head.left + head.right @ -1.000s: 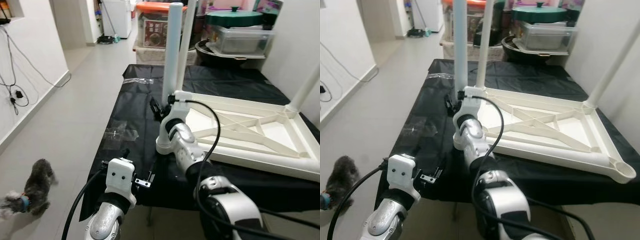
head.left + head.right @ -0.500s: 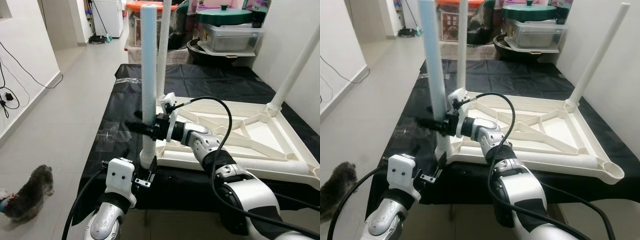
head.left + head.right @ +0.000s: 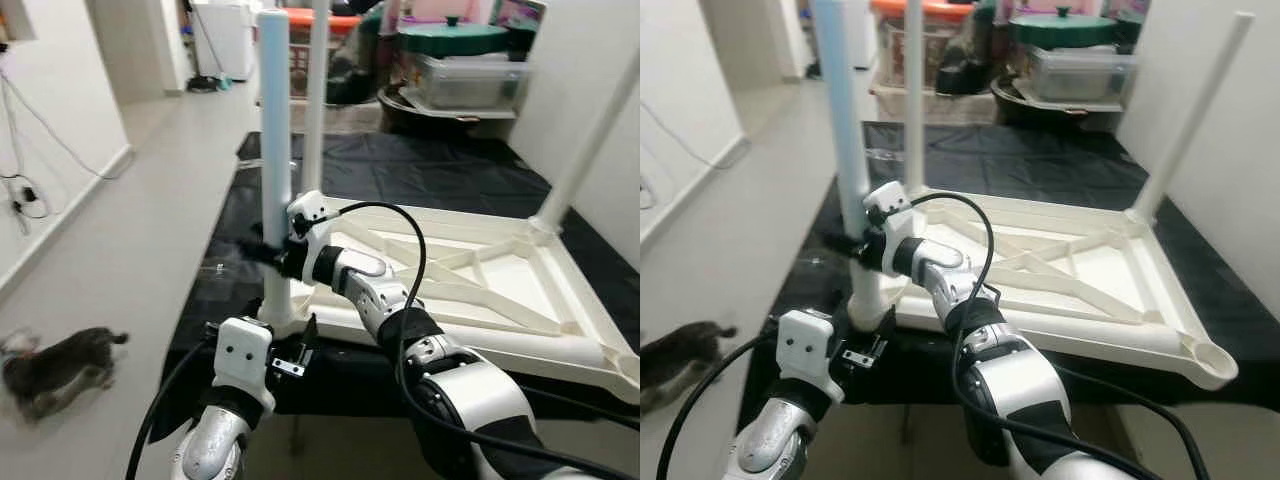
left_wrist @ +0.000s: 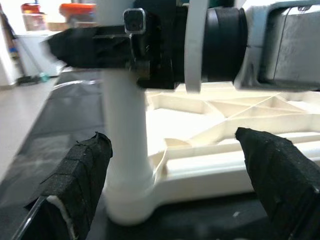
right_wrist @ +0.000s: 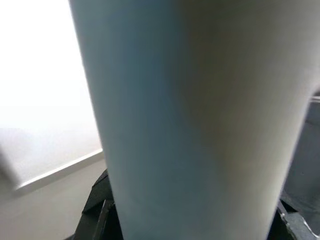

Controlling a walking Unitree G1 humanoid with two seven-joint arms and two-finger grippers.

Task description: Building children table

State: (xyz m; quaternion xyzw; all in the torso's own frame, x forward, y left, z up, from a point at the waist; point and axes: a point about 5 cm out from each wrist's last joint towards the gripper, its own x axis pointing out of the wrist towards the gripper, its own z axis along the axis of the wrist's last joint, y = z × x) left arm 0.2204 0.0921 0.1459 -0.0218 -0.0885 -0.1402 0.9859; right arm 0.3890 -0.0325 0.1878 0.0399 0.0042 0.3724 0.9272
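A white children's table top (image 3: 480,290) lies upside down on a black-covered table (image 3: 420,170). Three white legs stand up from its corners: the near-left leg (image 3: 273,150), one behind it (image 3: 318,100) and one at the far right (image 3: 590,140). My right gripper (image 3: 264,250) is shut around the near-left leg, low on the tube; the right wrist view shows that leg (image 5: 195,120) up close. My left gripper (image 3: 300,340) hovers open just in front of the leg's socket; its black fingers (image 4: 75,195) stand on either side of the leg (image 4: 125,150) without touching it.
A small grey dog (image 3: 60,365) is on the floor to the left. Storage boxes and pots (image 3: 470,60) crowd the table's far end. A wall runs along the right. The near-right corner socket (image 3: 1210,360) holds no leg. Clear plastic wrap (image 3: 230,270) lies on the black cover.
My right arm swung sideways and its gripper closed on the near-left leg, which it still holds. The camera shifted. The dog moved about on the floor.
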